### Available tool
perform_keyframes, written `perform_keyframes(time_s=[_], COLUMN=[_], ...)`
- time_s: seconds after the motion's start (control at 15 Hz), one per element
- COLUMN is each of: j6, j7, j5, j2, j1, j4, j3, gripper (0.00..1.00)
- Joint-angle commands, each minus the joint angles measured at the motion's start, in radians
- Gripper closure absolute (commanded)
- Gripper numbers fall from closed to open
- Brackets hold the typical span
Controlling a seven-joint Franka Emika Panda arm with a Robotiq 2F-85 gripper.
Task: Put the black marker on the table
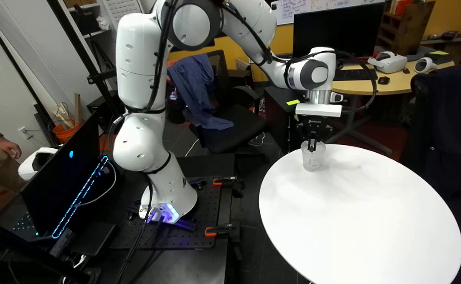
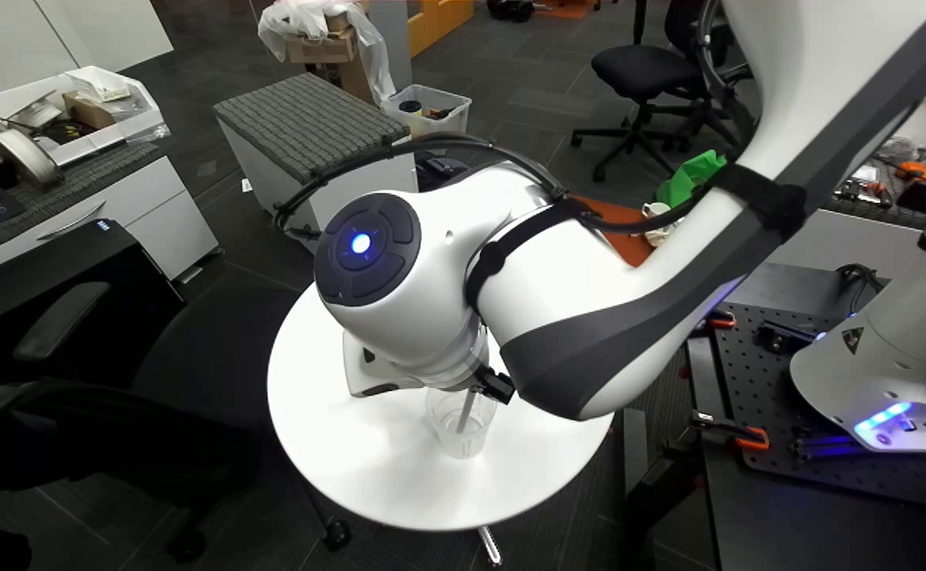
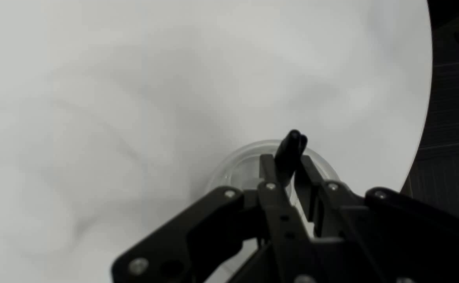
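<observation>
Your claw (image 1: pixel 312 146) is clenched on the black marker (image 3: pixel 289 152), whose lower end stands in the cup (image 1: pixel 313 162) below the claw. Should you shift sideways before it lifts clear, the cup could tip on the bench (image 1: pixel 356 213).

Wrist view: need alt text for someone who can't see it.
A slim black marker sits between the jaws of a black two-fingered gripper, at the mouth of a translucent round cup; whether it is gripped is unclear. The cup stands on a smooth white round table, its curved edge at right with dark floor beyond.
</observation>
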State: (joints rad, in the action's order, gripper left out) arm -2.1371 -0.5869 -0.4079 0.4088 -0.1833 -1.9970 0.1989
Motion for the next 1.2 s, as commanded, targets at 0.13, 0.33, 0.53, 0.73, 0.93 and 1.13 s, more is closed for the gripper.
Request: perform_keyframes(time_s=[0.13, 0.33, 0.53, 0.73, 0.93, 1.13], j6=[0.111, 0.135, 0.139, 0.121, 0.1, 0.077], j7=[0.032, 0.04, 0.056, 0.093, 0.129, 0.158], j5=[-0.016, -0.023, -0.029, -0.043, -0.047, -0.042], j2=[-0.089, -0.121, -0.158, -0.192, -0.223, -0.251], j1=[-0.027, -0.036, -0.04, -0.038, -0.028, -0.015], j4=[-0.015, -0.021, -0.036, -0.057, -0.076, -0.099], j3=[0.005, 0.007, 0.005, 0.002, -0.003, -0.012], gripper=[0.96, 0.96, 0.96, 0.96, 0.96, 0.96])
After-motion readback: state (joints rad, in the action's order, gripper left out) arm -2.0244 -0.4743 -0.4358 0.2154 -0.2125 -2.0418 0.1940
